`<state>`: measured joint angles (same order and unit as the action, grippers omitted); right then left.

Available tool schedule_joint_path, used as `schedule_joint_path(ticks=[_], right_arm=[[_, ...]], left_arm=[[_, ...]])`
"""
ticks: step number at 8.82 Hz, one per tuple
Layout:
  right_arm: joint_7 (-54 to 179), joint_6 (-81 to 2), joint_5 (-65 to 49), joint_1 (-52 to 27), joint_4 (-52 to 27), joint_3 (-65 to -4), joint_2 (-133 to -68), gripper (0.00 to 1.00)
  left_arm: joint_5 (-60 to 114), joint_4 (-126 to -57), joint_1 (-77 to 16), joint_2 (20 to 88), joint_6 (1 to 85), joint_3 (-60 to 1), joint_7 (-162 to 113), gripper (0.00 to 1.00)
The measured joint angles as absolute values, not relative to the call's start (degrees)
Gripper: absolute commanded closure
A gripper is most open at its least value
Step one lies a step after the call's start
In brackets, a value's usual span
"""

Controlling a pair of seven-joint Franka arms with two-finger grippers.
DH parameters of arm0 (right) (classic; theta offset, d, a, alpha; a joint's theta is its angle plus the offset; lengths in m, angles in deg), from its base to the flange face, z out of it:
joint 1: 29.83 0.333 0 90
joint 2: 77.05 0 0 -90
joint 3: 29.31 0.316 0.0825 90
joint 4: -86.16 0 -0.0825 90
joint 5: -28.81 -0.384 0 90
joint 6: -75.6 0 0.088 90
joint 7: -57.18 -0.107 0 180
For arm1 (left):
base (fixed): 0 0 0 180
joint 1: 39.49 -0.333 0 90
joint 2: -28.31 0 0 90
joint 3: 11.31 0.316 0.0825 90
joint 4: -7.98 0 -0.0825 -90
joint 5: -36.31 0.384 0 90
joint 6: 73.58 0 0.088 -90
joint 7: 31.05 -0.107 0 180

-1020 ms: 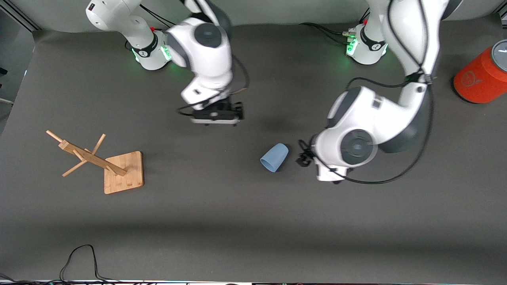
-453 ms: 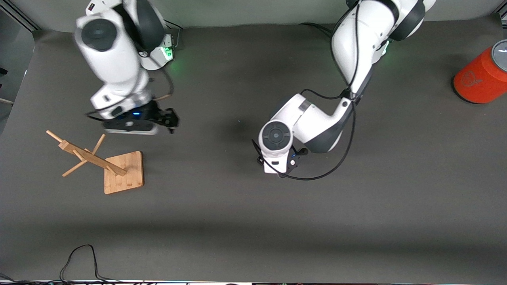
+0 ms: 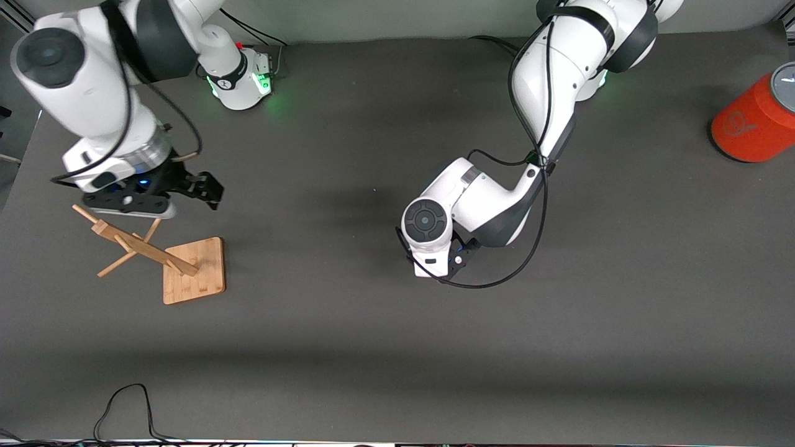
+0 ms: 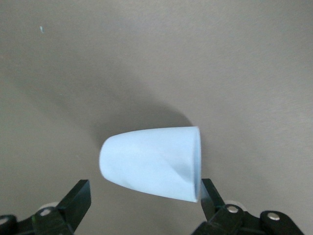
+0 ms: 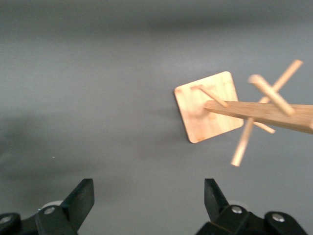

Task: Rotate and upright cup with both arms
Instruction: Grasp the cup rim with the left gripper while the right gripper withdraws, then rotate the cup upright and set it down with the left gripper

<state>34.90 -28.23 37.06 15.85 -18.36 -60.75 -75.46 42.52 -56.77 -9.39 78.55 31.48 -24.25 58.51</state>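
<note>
Both arms have shifted toward the right arm's end since earlier, the right one most

On the surface (image 3: 372, 347), the right claw (image 5: 146, 205) gapes wide above the wooden rack (image 3: 155, 254); the left claw (image 4: 144, 208), spread wide, hangs over the cup (image 4: 151, 164) lying on its side mid-surface, fingers (image 4: 78, 198) flanking without touching; an orange cylinder (image 3: 754, 121) stands at the left arm's end

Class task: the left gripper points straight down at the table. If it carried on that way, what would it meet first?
Most likely the cup, lying on its side directly under the open left gripper, between the fingers. How much height remains is unclear.
</note>
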Motion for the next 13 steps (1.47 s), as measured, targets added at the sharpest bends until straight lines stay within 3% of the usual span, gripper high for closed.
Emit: schedule_joint_path(ticks=[3, 4, 6, 7, 10, 13], right_arm=[[40.80, -19.71, 37.00, -5.00, -12.77, -45.61, -74.46, 0.00], [44.30, -17.16, 36.82, -12.14, -10.52, -40.16, -74.33, 0.00], [51.52, -14.03, 33.28, -26.17, -7.30, -30.27, -74.35, 0.00], [53.86, -13.80, 31.58, -29.84, -6.88, -28.57, -74.39, 0.00], [57.61, -13.92, 31.03, -30.37, -5.79, -27.91, -74.66, 0.00], [57.71, -13.56, 30.98, -29.55, -4.08, -27.87, -75.06, 0.00]], left_arm=[[46.27, -56.81, -8.03, 80.80, 33.21, -24.31, 62.59, 0.00], [47.02, -56.84, -7.35, 81.88, 32.93, -24.31, 62.86, 0.09], [47.18, -56.79, -6.85, 82.65, 31.91, -24.30, 63.01, 0.91], [47.20, -56.65, -6.85, 82.62, 30.34, -24.26, 63.01, 1.00], [47.21, -55.02, -6.86, 81.85, 23.99, -24.32, 62.43, 1.00], [47.22, -54.46, -6.88, 81.41, 23.16, -24.37, 61.46, 1.00]])
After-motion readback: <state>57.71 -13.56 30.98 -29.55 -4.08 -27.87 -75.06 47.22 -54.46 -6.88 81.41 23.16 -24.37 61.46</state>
